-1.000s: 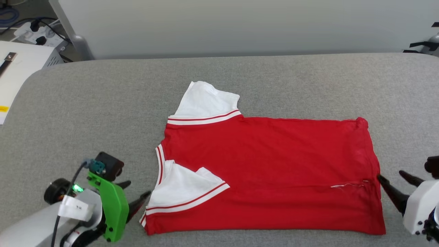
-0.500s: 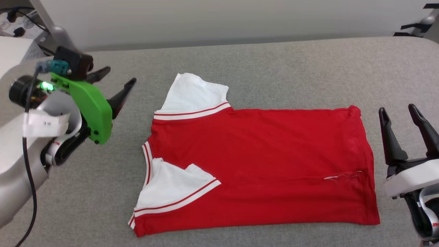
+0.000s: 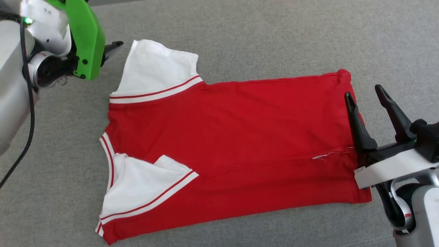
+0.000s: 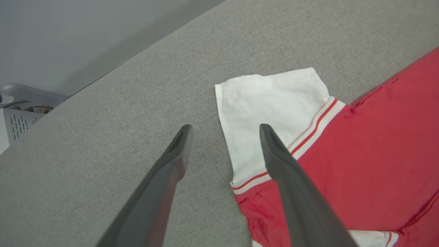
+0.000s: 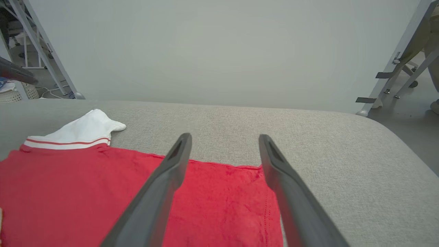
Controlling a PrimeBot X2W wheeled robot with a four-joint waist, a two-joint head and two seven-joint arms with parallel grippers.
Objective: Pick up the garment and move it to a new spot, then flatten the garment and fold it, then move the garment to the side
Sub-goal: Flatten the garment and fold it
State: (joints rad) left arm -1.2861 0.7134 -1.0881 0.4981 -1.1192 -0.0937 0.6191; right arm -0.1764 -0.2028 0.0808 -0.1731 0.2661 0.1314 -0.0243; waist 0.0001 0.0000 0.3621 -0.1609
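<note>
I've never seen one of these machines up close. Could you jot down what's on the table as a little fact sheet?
Surface: grey fabric-covered table
Garment: red T-shirt with white sleeves, lying flat, neck toward the robot's left
Far sleeve: spread out on the table
Near sleeve: folded in over the red body
Left gripper: open, fingers astride the far sleeve's edge, holding nothing
Right gripper: open, by the hem's far corner, holding nothing

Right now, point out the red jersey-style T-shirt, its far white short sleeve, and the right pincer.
red jersey-style T-shirt [image 3: 240, 137], head view, middle of red body.
far white short sleeve [image 4: 267, 106], left wrist view, centre of white cloth.
right pincer [image 3: 363, 91], head view, midway between its fingertips.
</note>
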